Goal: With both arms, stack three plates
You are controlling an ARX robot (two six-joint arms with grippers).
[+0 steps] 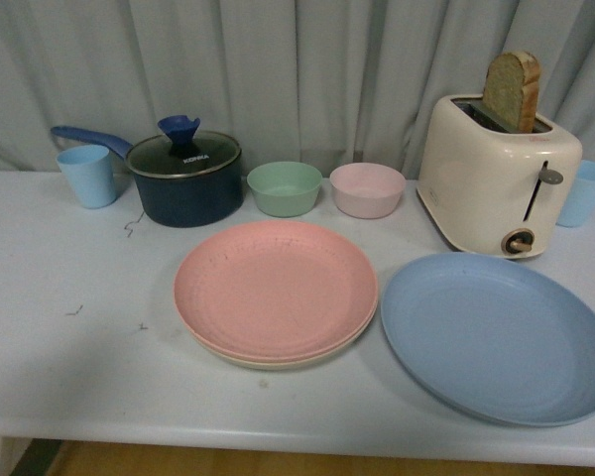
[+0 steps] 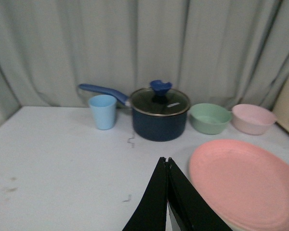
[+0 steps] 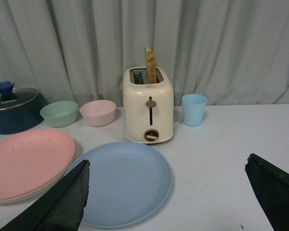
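The pink plate point(image 1: 275, 286) lies on top of the beige plate point(image 1: 278, 359), of which only a thin rim shows, at the table's middle. The blue plate point(image 1: 496, 335) lies flat to their right, just apart from them, in front of the toaster. Neither arm appears in the front view. In the left wrist view my left gripper point(image 2: 165, 161) is shut with nothing in it, above the table just beside the pink plate point(image 2: 243, 183). In the right wrist view my right gripper point(image 3: 167, 163) is wide open over the blue plate's point(image 3: 123, 180) edge and the bare table.
Along the back stand a light blue cup point(image 1: 87, 176), a dark lidded saucepan point(image 1: 185, 177), a green bowl point(image 1: 285, 187), a pink bowl point(image 1: 367, 189), a cream toaster point(image 1: 498, 174) with a bread slice, and a second blue cup point(image 1: 584, 192). Behind hangs a curtain.
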